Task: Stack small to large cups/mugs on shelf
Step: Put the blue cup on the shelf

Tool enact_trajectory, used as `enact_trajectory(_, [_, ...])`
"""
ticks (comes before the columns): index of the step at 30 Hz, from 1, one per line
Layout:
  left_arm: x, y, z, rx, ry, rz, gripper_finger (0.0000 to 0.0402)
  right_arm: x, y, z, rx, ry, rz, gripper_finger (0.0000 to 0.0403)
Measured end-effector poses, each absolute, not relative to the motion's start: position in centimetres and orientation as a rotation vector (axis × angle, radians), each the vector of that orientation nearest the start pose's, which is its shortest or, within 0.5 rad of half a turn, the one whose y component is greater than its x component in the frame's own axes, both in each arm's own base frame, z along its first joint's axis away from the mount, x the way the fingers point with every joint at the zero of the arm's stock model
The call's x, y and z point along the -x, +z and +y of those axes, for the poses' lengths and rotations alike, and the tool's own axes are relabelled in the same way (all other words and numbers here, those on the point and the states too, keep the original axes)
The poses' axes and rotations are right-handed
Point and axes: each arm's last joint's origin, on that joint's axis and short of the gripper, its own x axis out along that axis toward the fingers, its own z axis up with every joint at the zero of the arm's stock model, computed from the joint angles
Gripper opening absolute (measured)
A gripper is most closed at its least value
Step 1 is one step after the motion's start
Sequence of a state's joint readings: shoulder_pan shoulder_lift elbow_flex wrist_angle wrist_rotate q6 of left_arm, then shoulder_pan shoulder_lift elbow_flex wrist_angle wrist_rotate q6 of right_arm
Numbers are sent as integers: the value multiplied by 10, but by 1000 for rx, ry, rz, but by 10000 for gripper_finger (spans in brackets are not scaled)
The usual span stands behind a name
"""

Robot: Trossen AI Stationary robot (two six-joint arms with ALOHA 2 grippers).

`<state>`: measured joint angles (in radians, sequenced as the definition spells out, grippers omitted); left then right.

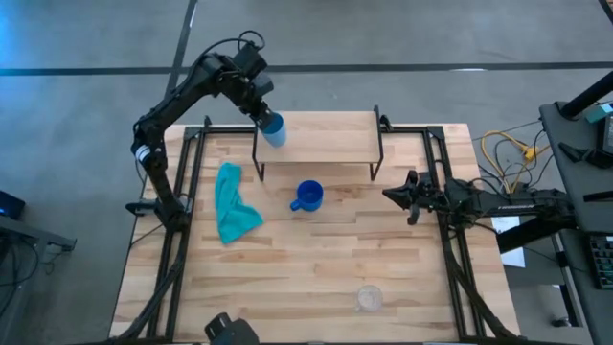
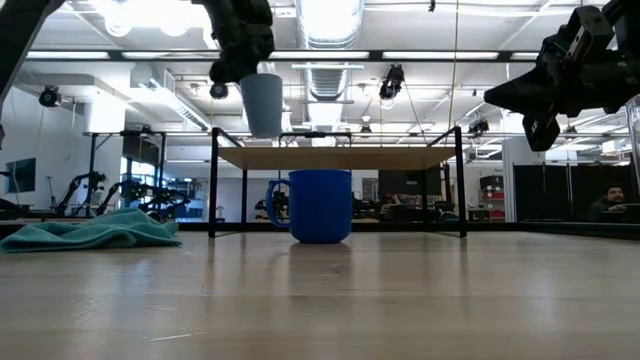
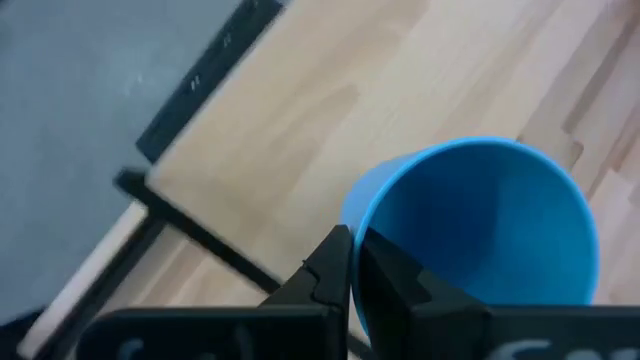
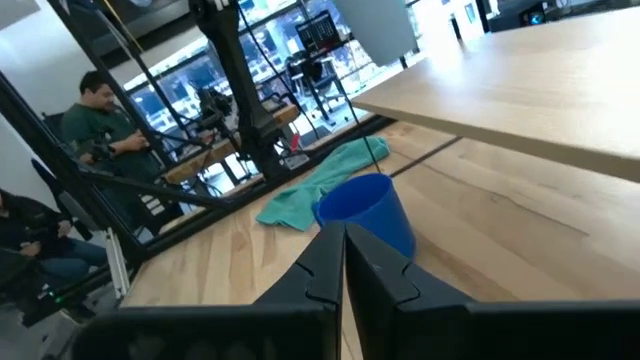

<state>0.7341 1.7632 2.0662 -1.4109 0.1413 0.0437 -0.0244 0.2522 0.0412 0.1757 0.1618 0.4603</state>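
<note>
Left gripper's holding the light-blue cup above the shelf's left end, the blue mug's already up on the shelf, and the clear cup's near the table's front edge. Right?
Not quite: the blue mug is not on the shelf. The high view shows it on the table in front of the shelf. The rest holds: the left gripper holds the light-blue cup above the shelf's left end, and the clear cup sits near the table's front edge.

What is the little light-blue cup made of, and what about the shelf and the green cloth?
The light-blue cup, held by the left end effector above the shelf, looks like smooth matte plastic: thin rim, even color, though I can't be sure. The shelf top looks like pale wood with visible grain, on thin black metal legs. The cloth looks like soft fabric, since it lies crumpled in folds.
</note>
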Motion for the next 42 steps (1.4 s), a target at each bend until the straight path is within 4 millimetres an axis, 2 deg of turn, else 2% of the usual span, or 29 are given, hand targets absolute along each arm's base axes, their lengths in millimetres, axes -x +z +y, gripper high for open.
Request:
enact_trajectory(8, [-244,409,217,437,512,1049,0,-114,170,-7,-454,-199,26,9])
enact_trajectory(13, [-245,403,219,431,513,1078,0,-114,170,-7,-454,-199,26,9])
enact_trajectory(24, [-261,383,234,442,509,1110,0,-114,170,-7,-454,-199,26,9])
enact_trajectory(37, [-262,387,236,319,496,1115,0,-114,170,-7,-455,-199,26,9])
enact_trajectory(42, [-262,385,237,294,485,1120,28,-114,170,-7,-455,-199,26,9])
